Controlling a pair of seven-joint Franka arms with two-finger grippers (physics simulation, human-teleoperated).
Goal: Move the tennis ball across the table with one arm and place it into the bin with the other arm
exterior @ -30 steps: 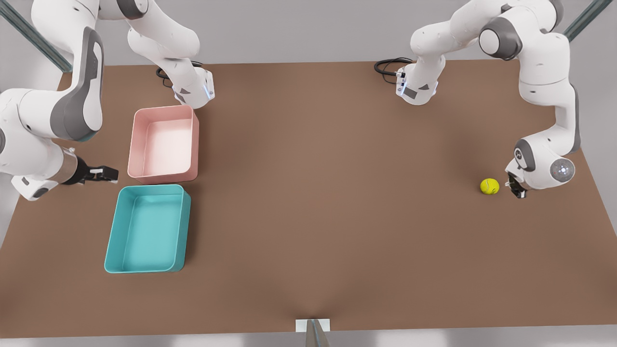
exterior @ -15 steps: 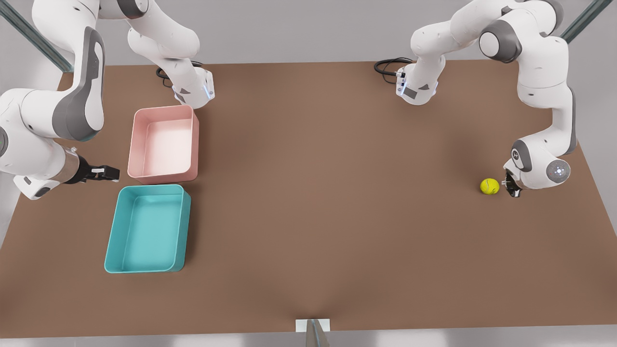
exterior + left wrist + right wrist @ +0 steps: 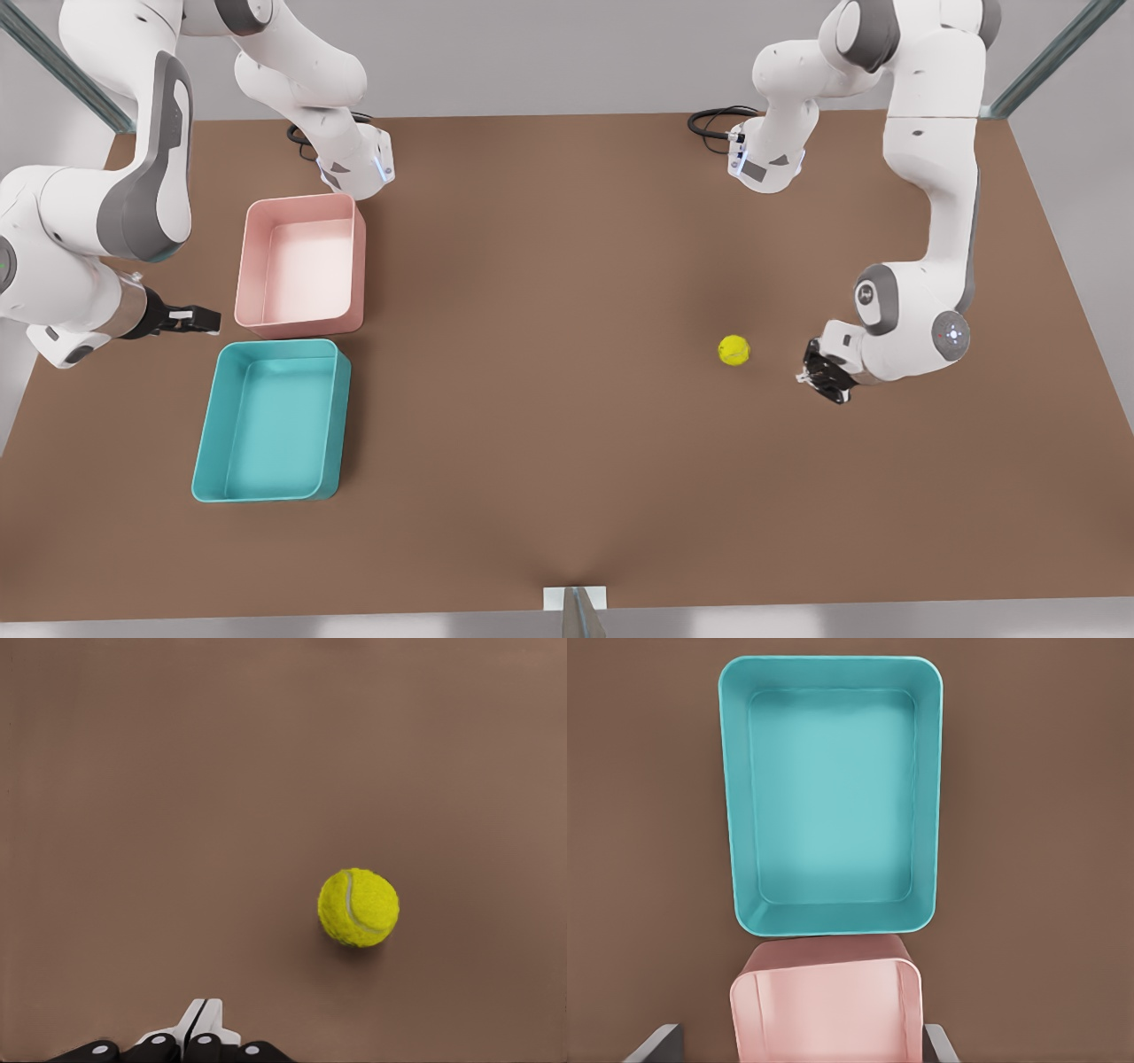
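The tennis ball (image 3: 733,350) lies loose on the brown table (image 3: 549,266), right of centre in the front view. My left gripper (image 3: 817,374) hangs low just to the ball's right, shut, with a gap between them. The left wrist view has the ball (image 3: 359,907) ahead of the closed fingertips (image 3: 199,1028). At the front view's left, my right gripper (image 3: 197,321) waits open beside the teal bin (image 3: 270,421), which holds nothing. In the right wrist view, the bin (image 3: 833,797) lies beyond the spread fingers (image 3: 658,1043).
A pink tray (image 3: 301,261) stands directly behind the teal bin, nearly touching it, and also appears in the right wrist view (image 3: 826,1010). Black cables (image 3: 713,122) lie by the arm bases at the table's back edge. A white bracket (image 3: 574,598) sits at the front edge.
The ball has rolled well toward the front view's left. My left gripper swept the same way behind it and now trails it. The right arm barely moved.
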